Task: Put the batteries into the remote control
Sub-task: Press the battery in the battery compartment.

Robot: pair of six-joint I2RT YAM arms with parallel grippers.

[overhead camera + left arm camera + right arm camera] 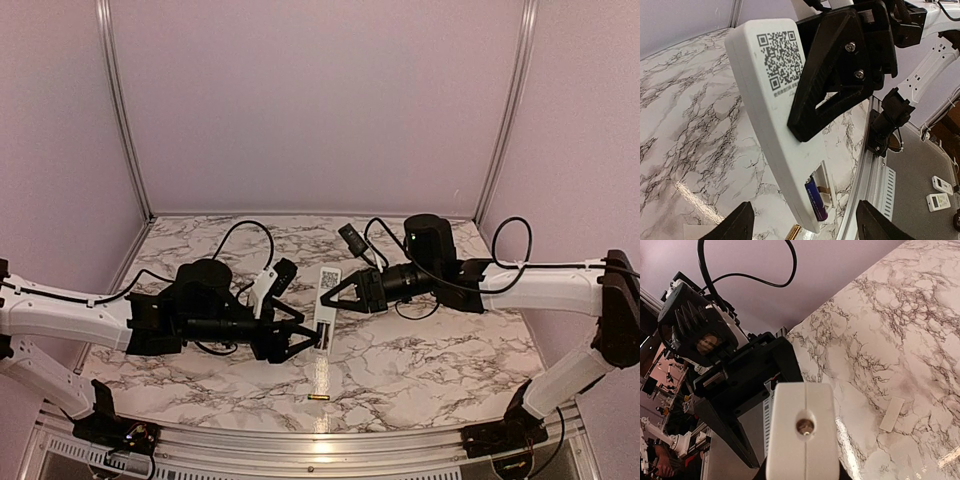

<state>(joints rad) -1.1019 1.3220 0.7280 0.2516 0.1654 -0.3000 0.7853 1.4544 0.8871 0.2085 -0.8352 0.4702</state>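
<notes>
The white remote control (326, 298) is held off the table by my right gripper (331, 293), shut on its upper half. In the left wrist view the remote's back (765, 115) shows a QR code and an open compartment with the dark battery (816, 200) lying in it. The golden battery (319, 398) lies on the table below and shows at the bottom of the left wrist view (792, 233). My left gripper (308, 335) is open and empty at the remote's lower end (805, 227). The right wrist view shows the remote's end face (805, 440).
A small white flat cover piece (891, 414) lies on the marble table. The aluminium front rail (320, 440) runs along the near edge. Two small white boxes lie beyond the rail. Purple walls close in the back and sides.
</notes>
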